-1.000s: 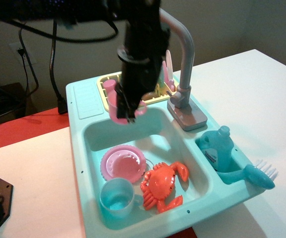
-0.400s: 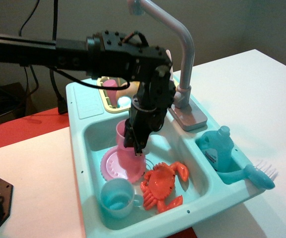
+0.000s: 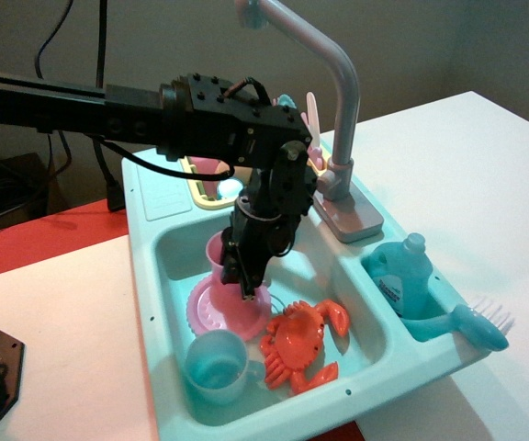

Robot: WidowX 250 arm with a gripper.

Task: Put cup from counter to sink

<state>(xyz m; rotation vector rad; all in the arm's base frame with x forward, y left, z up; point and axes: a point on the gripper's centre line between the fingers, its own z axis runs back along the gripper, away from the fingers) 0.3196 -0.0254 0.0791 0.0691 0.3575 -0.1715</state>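
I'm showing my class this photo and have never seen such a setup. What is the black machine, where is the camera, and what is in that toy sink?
The black machine is a robot arm; its gripper is letting go of a pink cup, lowered into the teal toy sink over a pink plate. One camera looks down from the front. Also in the basin: a blue cup and an orange crab. A grey faucet stands behind, and a soap bottle and brush sit at the right.

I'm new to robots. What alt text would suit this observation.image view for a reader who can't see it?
A black robot arm's gripper lowers a pink cup onto a pink plate inside a teal toy sink. A light blue cup and an orange crab also lie in the basin, below a tall grey faucet.
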